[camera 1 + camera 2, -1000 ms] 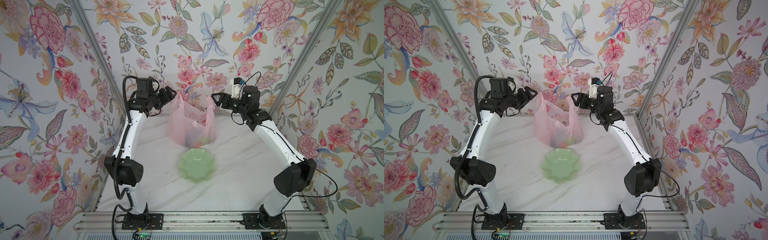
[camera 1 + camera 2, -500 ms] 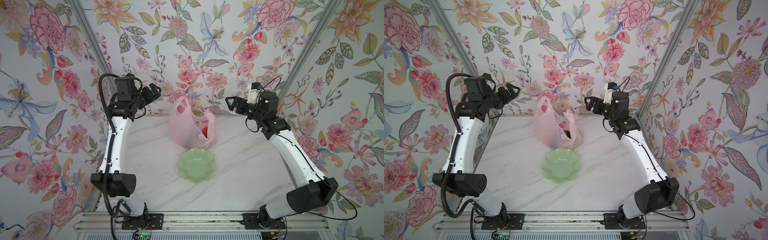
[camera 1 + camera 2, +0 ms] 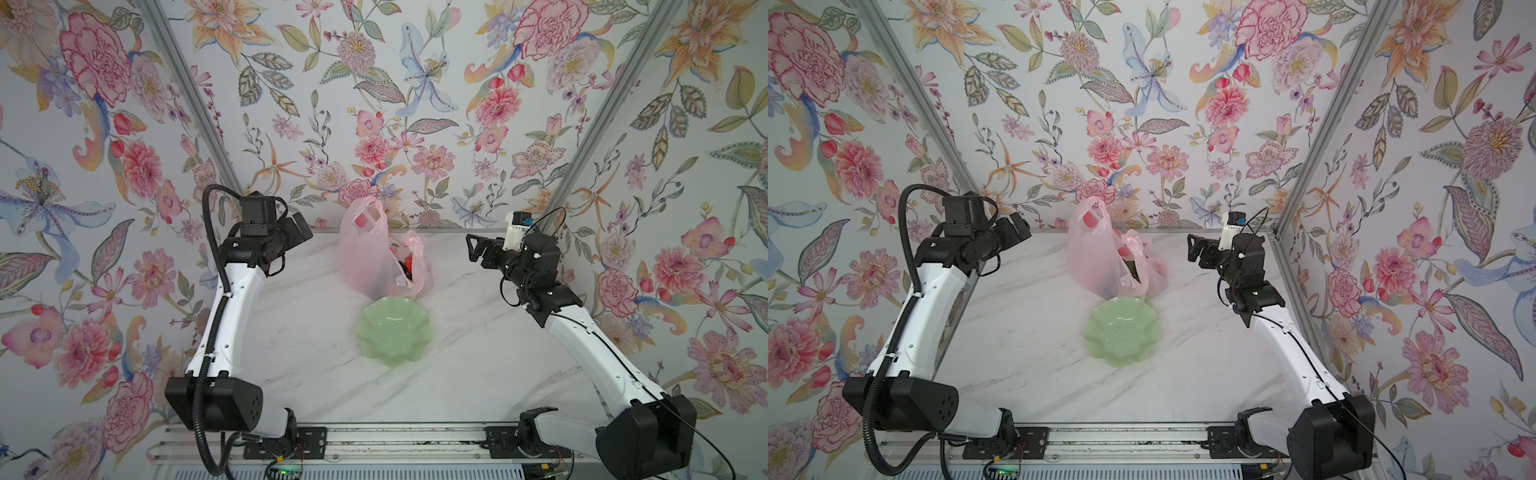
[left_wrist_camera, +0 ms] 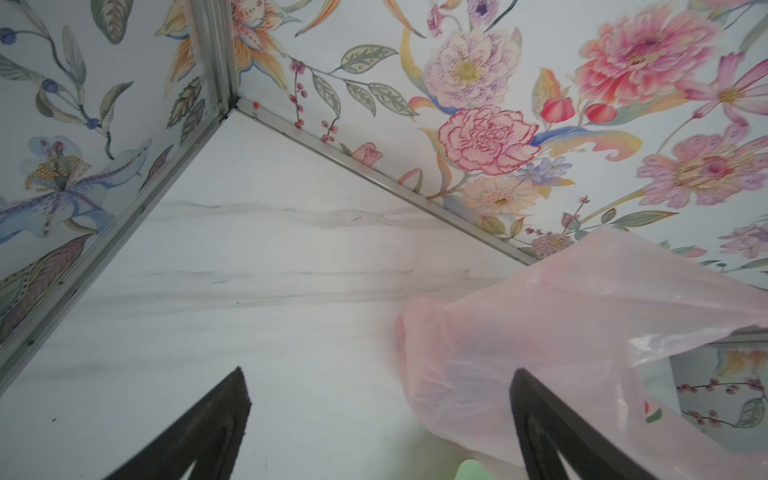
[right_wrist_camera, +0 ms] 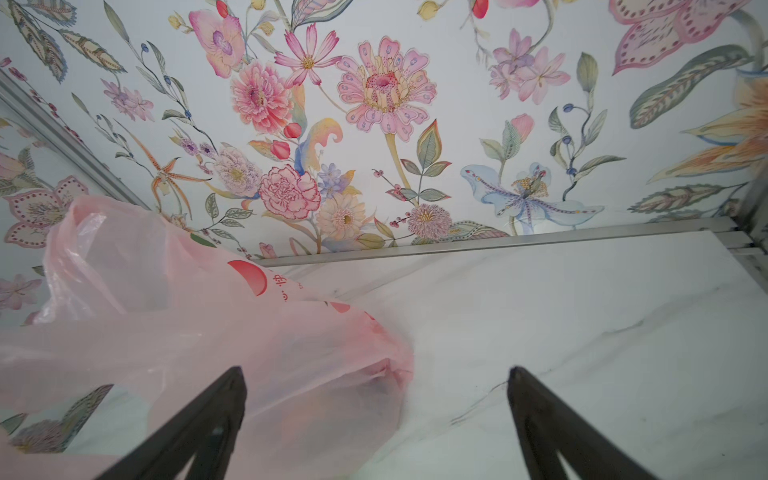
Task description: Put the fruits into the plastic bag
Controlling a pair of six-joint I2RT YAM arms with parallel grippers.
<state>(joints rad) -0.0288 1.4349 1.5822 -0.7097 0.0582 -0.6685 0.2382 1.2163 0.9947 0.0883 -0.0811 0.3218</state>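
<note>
The pink plastic bag [image 3: 365,257] [image 3: 1096,257] stands slumped at the back middle of the marble table, one loop handle upright. Fruits [image 3: 409,264] [image 3: 1130,266] show inside its mouth as red and dark shapes; the rest are veiled by the film. My left gripper [image 3: 306,231] [image 3: 1025,226] hovers left of the bag, open and empty. My right gripper [image 3: 469,248] [image 3: 1190,248] hovers to its right, open and empty too. The left wrist view has the bag [image 4: 582,324] beyond the wide gripper [image 4: 378,374]. The right wrist view shows the bag [image 5: 208,340] past the wide gripper [image 5: 374,374].
A pale green scalloped dish [image 3: 392,330] [image 3: 1121,332] sits just in front of the bag with nothing in it. Floral walls close in the table [image 3: 311,353] on the left, back and right. The arm bases stand on a rail along the front edge.
Both grippers have moved away from the bag's handles, opened wider and drawn back outward to their own sides. The bag has sagged, its right side dropping.
</note>
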